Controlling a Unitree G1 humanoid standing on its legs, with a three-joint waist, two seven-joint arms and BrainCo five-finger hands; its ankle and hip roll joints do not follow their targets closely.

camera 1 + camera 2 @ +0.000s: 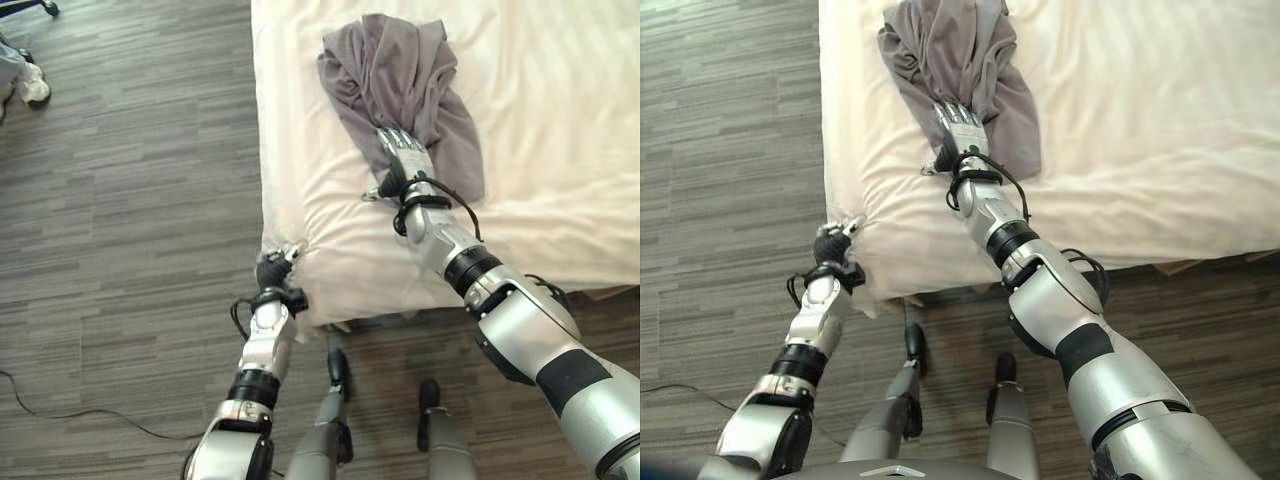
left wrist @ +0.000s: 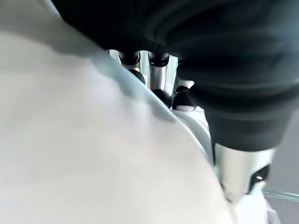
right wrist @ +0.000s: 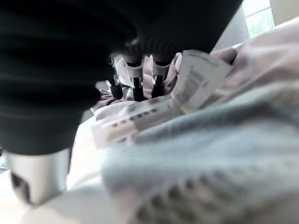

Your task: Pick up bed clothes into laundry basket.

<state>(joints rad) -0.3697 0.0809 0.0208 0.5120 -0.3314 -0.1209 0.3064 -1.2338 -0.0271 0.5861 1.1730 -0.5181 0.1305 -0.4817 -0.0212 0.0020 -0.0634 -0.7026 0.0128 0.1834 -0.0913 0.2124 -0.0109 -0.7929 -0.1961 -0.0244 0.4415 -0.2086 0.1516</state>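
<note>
Grey garment [image 1: 400, 95] lying crumpled on the bed [image 1: 560, 130], near its front left corner, with a white label [image 3: 187, 88] poking out in the right wrist view. Right hand [image 1: 405, 155] resting on the garment's near edge, fingers straight on the cloth. Left hand [image 1: 272, 270] open by the white sheet [image 1: 330, 215] right at the bed's front left corner, above the wood floor [image 1: 120, 200].
</note>
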